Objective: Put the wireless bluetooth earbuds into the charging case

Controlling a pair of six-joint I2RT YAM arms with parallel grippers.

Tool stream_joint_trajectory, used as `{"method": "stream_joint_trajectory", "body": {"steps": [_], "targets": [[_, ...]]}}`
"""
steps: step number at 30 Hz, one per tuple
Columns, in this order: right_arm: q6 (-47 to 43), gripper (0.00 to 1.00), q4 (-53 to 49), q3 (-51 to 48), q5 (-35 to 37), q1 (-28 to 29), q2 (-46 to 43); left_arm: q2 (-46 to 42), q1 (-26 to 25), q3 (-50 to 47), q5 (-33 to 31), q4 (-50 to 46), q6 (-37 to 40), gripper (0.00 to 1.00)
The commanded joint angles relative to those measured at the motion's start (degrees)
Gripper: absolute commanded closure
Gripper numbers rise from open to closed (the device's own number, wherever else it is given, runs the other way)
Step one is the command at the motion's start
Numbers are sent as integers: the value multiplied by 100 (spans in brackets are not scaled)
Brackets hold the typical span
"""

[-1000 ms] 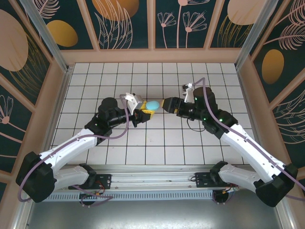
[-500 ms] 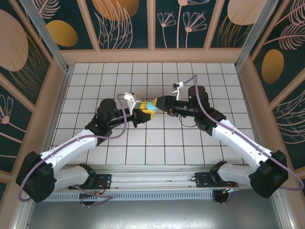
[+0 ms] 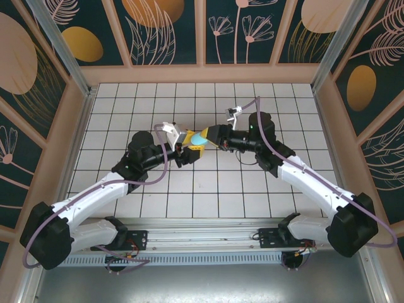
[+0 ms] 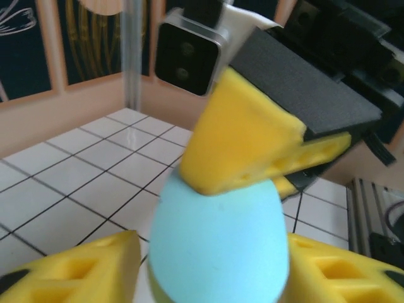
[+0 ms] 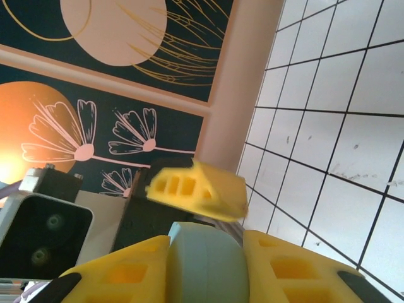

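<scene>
Where your two arms meet above the white tiled tabletop [image 3: 189, 189], the light blue charging case [image 3: 201, 137] is held in the air between the left tool [image 3: 191, 144] and the right tool [image 3: 211, 139].

In the left wrist view, the left tool's yellow fingers [image 4: 82, 271] stand on either side of the case's lower part. You cannot tell whether they press on it or sit just clear of it. Directly above them, one yellow finger [image 4: 240, 145] of the right tool rests on the case's rounded top, with a camera housing [image 4: 189, 57] behind it.

In the right wrist view, the right tool is clamped on the case, with a finger [image 5: 120, 274] tight against each flank. Just beyond the case, one finger [image 5: 199, 189] of the left tool juts across.

Beneath both tools the tabletop shows its dark grid lines, well below the case. Farthest from the tools stand the walls [image 3: 170, 31], painted with pale flowers on dark teal.
</scene>
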Motion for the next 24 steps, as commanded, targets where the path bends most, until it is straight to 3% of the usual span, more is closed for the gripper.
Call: {"method": "stream_joint_trajectory", "body": {"steps": [1,5,9,17,24], "targets": [[-232,87,8,-147,160,-226,179,-246,15,-67,-752,-324,230,28],[-932,88,-585,3,651,-310,755,-355,14,-189,-1425,-894,441,8],[-1294,88,-385,13,528,-302,1598,-600,17,-535,-1873,-1053,386,2],[-1704,90,415,281,147,-303,3539,-1358,13,-1133,-2661,-1168,207,2],[-1996,86,403,623,150,-303,4385,-1590,10,-1294,-3047,-1265,125,1]]}}
